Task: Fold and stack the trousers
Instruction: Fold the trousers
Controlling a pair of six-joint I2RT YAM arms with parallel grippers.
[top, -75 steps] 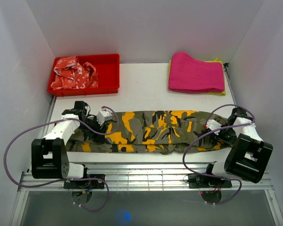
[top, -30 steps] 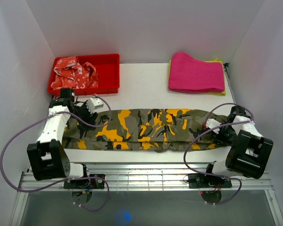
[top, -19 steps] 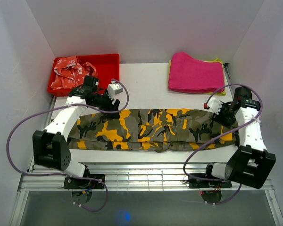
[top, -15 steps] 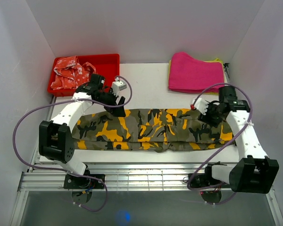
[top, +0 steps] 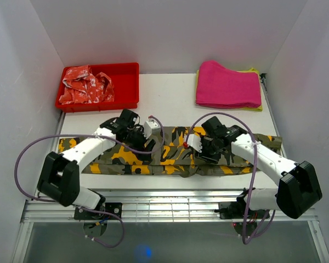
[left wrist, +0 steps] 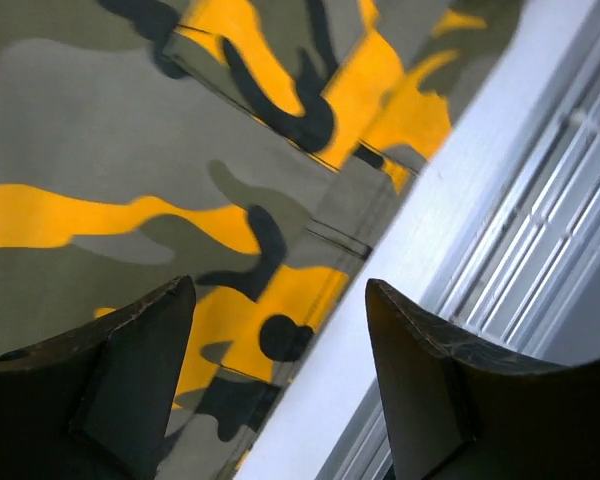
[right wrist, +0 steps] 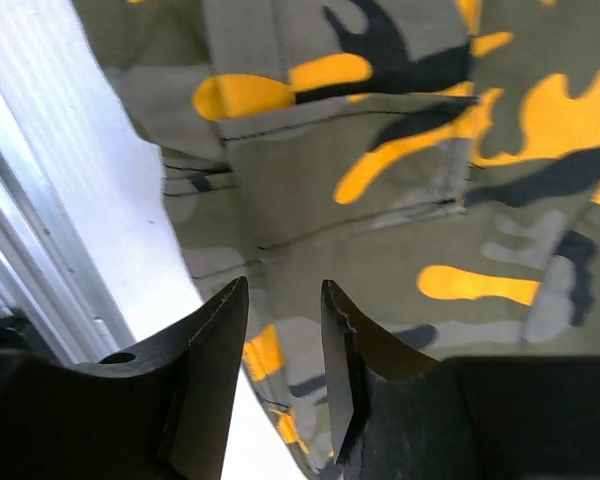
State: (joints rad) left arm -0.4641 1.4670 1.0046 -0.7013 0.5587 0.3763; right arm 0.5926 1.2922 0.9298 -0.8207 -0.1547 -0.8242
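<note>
The camouflage trousers [top: 170, 153] lie flat in a long strip across the near part of the white table [top: 170, 104]. My left gripper [top: 148, 143] is open and empty just above their left-middle part; in the left wrist view [left wrist: 280, 330] its fingers straddle the cloth's near edge [left wrist: 280, 300]. My right gripper [top: 200, 149] is over the trousers' middle; in the right wrist view [right wrist: 280, 330] its jaws stand a little apart, holding nothing, above the cloth [right wrist: 400, 200] near its near edge.
A red tray [top: 126, 87] at the back left holds a red-and-white patterned garment [top: 86, 85]. A folded pink cloth [top: 227, 85] lies at the back right on a yellow one. A metal rail [top: 170, 203] runs along the table's near edge. Walls stand close on both sides.
Both arms rose from the trousers' ends and swung inward to hover over the middle. The trousers now lie stretched out flat.
</note>
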